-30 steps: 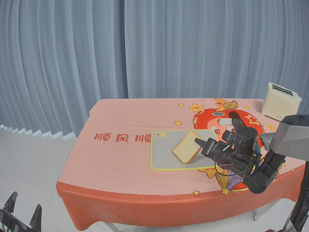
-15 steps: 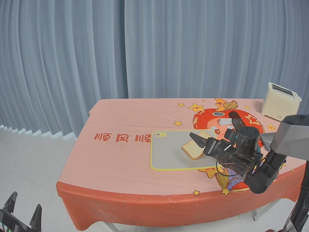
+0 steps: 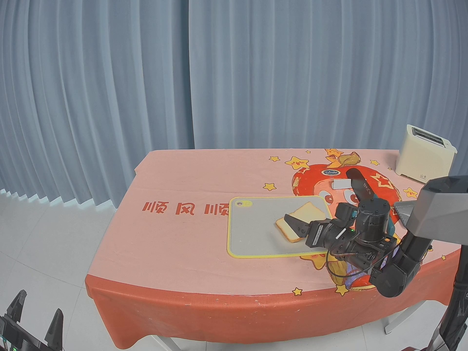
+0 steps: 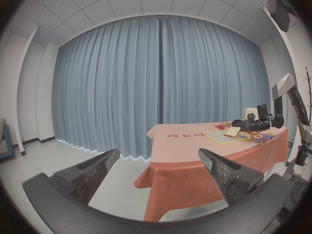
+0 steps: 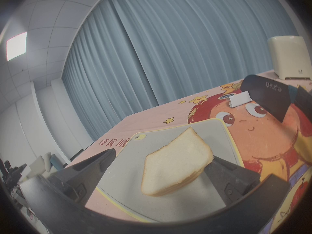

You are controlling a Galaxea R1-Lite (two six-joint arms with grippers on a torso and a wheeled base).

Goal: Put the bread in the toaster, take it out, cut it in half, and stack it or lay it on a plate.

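Left gripper [image 4: 159, 153]: well off the table, jaws apart, nothing between them. Bread is far ahead of it.

Cutting board [image 3: 248, 235]: sits under the right jaws' gap.

Bread [image 3: 304, 213]: a single slice lying on the board, inside the gap of the right gripper [image 3: 295, 224]. Those jaws are apart, not clamped. One crust edge sits against or just beside one finger [image 5: 227, 176], and there's a clear gap to the other finger. I can't tell whether that edge rests on the finger or on the board.

Handling, my read: the slice is light, soft and easy to crush or tear, and the crumb will dent under any squeeze. The crust is the firmest part, so pinch across two opposite crust edges with a light close. The slice is off-centre in the gap, so it will likely slide toward the far finger before both pads bear on it.

Knife [image 3: 358, 181]: beyond the jaws, off the board, on the tablecloth.

Toaster [image 3: 424, 154]: farther out past the knife, well apart from the jaws.
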